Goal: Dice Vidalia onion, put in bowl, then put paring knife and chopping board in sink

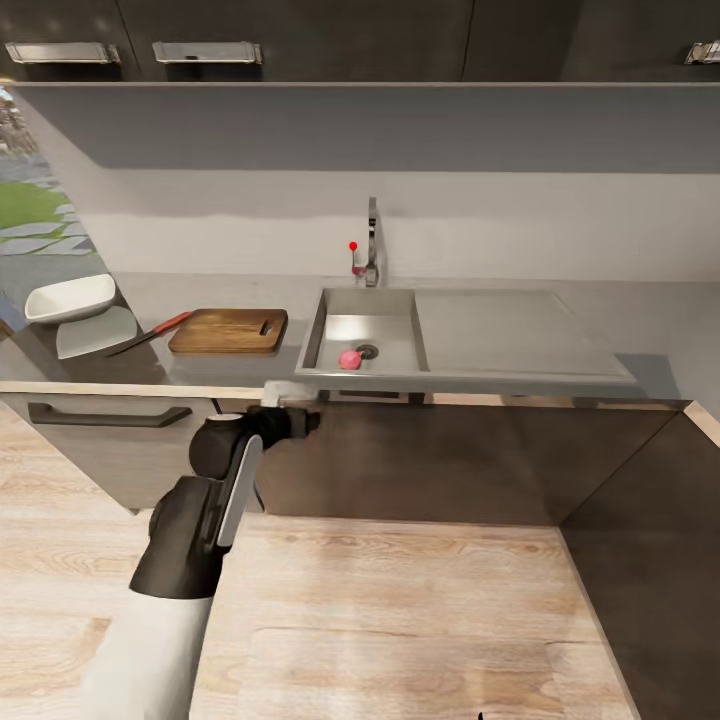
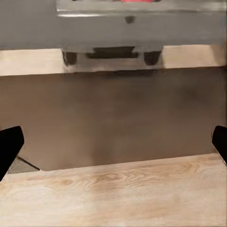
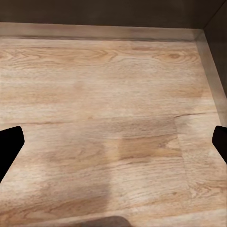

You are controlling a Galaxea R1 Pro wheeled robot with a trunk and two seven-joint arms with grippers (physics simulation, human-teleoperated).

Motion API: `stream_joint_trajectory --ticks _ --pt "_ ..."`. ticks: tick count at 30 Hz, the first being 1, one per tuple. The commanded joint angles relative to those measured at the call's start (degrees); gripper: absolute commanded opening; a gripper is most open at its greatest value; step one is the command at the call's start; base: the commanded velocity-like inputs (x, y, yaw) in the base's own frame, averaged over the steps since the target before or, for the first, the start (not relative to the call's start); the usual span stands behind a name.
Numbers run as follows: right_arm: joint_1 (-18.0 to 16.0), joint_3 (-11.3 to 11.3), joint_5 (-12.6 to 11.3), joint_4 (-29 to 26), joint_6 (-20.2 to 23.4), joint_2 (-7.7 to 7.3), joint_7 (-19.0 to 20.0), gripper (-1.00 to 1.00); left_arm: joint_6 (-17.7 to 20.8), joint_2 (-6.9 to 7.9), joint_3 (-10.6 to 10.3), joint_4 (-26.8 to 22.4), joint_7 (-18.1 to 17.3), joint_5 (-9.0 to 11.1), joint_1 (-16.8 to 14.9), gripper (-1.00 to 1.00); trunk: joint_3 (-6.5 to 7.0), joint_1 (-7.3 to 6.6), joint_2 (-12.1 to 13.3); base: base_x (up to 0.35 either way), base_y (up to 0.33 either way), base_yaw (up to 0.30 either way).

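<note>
The Vidalia onion [image 1: 349,359], a small pink-red round, lies in the rectangular stainless-steel sink [image 1: 317,335], just beside the drain. At the sink's 9 o'clock sit the brown wooden chopping board [image 1: 228,331], the red-handled paring knife [image 1: 152,334] and the white square-rimmed bowl [image 1: 69,297]. Your left gripper [image 2: 113,144] and right gripper [image 3: 113,144] are both spread wide, holding nothing. Lift the left arm over the countertop edge [image 1: 140,385], then descend straight onto the onion.
</note>
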Motion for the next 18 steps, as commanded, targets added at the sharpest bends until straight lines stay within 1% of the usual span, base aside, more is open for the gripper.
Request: stream_joint_trajectory --ticks 1,4,6,7,9,10,11,13,15,18 --pt "0.0 0.4 0.0 0.0 -0.1 0.00 -0.4 1.00 0.3 -0.03 0.0 0.2 0.3 0.2 -1.7 1.00 -0.05 0.00 0.0 0.000 0.000 0.000" --pt "0.0 0.3 0.0 0.0 -0.1 0.00 -0.4 1.00 0.3 -0.06 0.0 0.9 0.3 0.4 -5.2 1.00 -0.05 0.00 0.0 0.000 0.000 0.000" --pt "0.0 0.4 0.0 0.0 0.2 0.00 -0.4 1.00 0.3 -0.07 0.0 2.6 0.3 1.2 -8.7 1.00 -0.05 0.00 0.0 0.000 0.000 0.000" --pt "0.0 0.4 0.0 0.0 0.3 0.00 -0.4 1.00 0.3 -0.07 0.0 3.2 0.3 1.5 -9.6 1.00 -0.05 0.00 0.0 0.000 0.000 0.000" --pt "0.0 0.4 0.0 0.0 1.0 0.02 -0.4 1.00 0.3 -0.12 0.0 5.3 0.3 3.5 -13.0 1.00 -0.05 0.00 0.0 0.000 0.000 0.000" --pt "0.0 0.4 0.0 0.0 1.1 0.03 -0.4 1.00 0.3 -0.13 0.0 5.8 0.3 4.1 -13.8 1.00 -0.05 0.00 0.0 0.000 0.000 0.000" --pt "0.0 0.4 0.0 0.0 1.2 0.05 -0.4 1.00 0.3 -0.14 0.0 6.9 0.3 5.2 -15.4 1.00 -0.05 0.00 0.0 0.000 0.000 0.000" --pt "0.0 0.4 0.0 0.0 1.4 0.07 -0.4 1.00 0.3 -0.15 0.0 8.5 0.3 6.6 -17.3 1.00 -0.05 0.00 0.0 0.000 0.000 0.000" --pt "0.0 0.4 0.0 0.0 1.5 0.08 -0.4 1.00 0.2 -0.16 0.0 10.0 0.3 7.5 -18.7 1.00 -0.05 0.00 0.0 0.000 0.000 0.000" --pt "0.0 0.4 0.0 0.0 1.5 0.08 -0.3 1.00 0.2 -0.14 0.0 11.6 0.3 8.1 -19.5 1.00 -0.05 0.00 0.0 0.000 0.000 0.000"
